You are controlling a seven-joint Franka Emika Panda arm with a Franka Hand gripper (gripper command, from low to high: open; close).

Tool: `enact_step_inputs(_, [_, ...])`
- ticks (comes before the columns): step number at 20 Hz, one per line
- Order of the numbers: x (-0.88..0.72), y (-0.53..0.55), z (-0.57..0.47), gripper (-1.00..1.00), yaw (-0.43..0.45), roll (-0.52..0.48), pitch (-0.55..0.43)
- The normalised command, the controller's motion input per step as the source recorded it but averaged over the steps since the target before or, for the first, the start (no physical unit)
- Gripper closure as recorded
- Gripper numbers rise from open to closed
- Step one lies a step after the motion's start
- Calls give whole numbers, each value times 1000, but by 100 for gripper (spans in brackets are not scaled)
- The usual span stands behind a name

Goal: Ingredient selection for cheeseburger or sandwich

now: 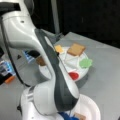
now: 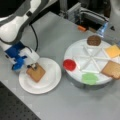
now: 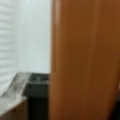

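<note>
The arm [image 1: 47,75] is built of glossy white rounded shells with a broad dark grey band running lengthwise down the curved link in a front view, widening at the bulging elbow joint. A second white shell segment [image 1: 17,30] above that elbow is smooth and barrel-shaped, edged in black at its upper end. In a front view the wrist link [image 2: 15,27] is white with dark grey joint seams, and below it sit bright blue fittings [image 2: 13,56] on a white housing. A thin black cable [image 2: 35,37] loops beside the wrist link. Small dark finger parts show at the gripper [image 2: 33,66].
</note>
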Motion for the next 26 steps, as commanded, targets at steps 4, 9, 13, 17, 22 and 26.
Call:
enact_step_inputs(4, [-259, 281, -24, -100, 45, -226, -144])
enact_step_inputs(9, [-236, 307, 56, -100, 28, -238, -156])
enact_step_inputs(13, [-245, 389, 91, -100, 1, -254, -154])
enact_step_inputs(17, [-282, 480, 118, -100, -37, -267, -139])
enact_step_inputs(22, [-349, 652, 192, -100, -116, -307, -108])
enact_step_inputs(26, [-375, 725, 223, -100, -177, -377, -97])
